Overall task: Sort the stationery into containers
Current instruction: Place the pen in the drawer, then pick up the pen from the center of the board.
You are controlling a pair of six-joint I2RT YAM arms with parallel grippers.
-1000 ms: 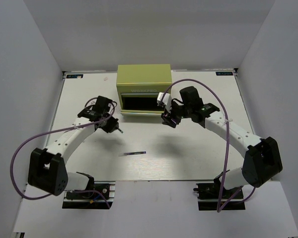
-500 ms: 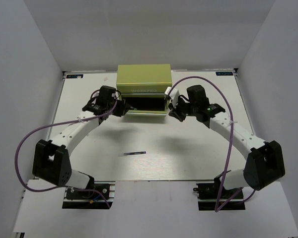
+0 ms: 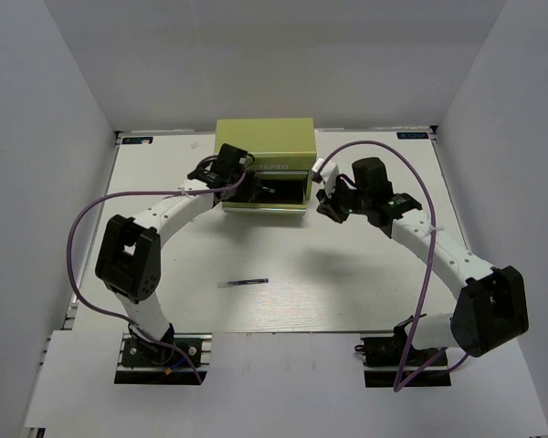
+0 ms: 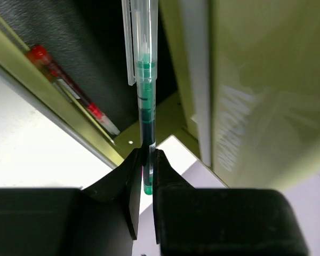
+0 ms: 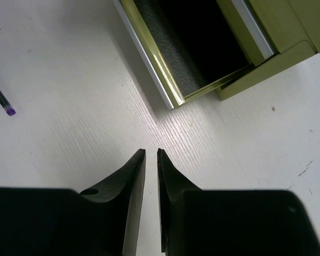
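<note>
The yellow-green chest point(image 3: 263, 151) stands at the back middle with its lower drawer point(image 3: 274, 193) pulled open. My left gripper point(image 3: 248, 185) is shut on a clear pen with green ink point(image 4: 144, 101) and holds it over the left end of the open drawer. A red pen point(image 4: 69, 85) lies inside the drawer. My right gripper point(image 3: 328, 209) hovers over the table by the drawer's right corner, jaws nearly together and empty point(image 5: 151, 153). A dark pen point(image 3: 247, 282) lies on the table in front, and its purple tip shows in the right wrist view point(image 5: 1, 98). The black pouch is out of view.
The drawer's metal front edge point(image 5: 149, 58) juts toward the arms. White walls point(image 3: 64, 119) close in the table on the left, back and right. Purple cables point(image 3: 82, 228) loop beside both arms.
My left gripper has swung right and back with the green pen, from the table left of the chest to over the open drawer. My right gripper has drawn slightly right, off the drawer front.
</note>
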